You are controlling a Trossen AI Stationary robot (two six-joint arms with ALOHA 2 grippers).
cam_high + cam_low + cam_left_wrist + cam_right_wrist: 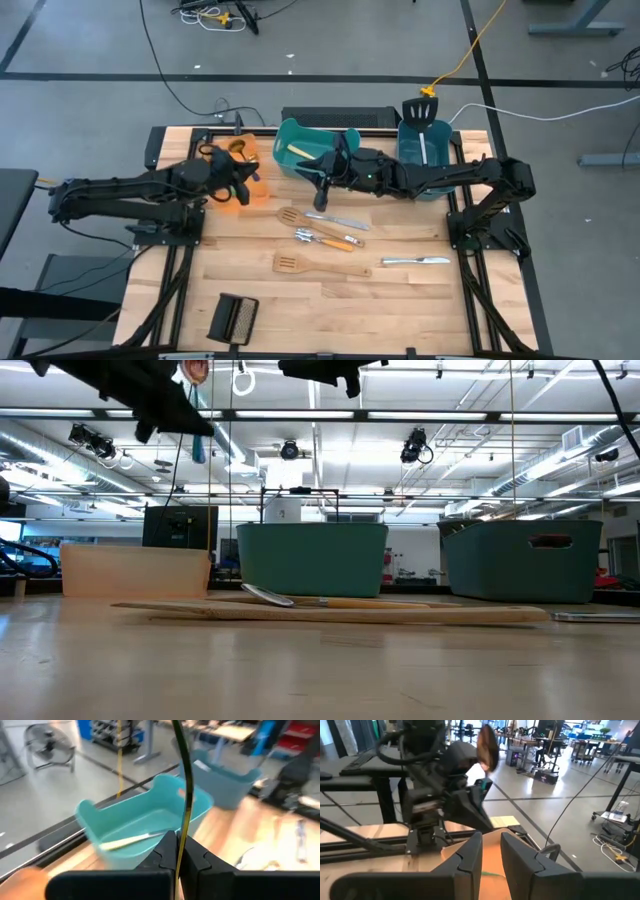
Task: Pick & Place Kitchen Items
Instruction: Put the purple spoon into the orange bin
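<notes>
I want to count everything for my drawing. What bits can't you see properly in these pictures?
- Inside the orange bin: high view, the left gripper covers it.
- The thin gold utensil held in the left gripper: left wrist view, its top is cut off by the edge.
- Right-hand end of the teal bin: high view, the right gripper overlaps it.
- The silver and gold cutlery mid-table: high view, too small to tell spoons from knives.
</notes>
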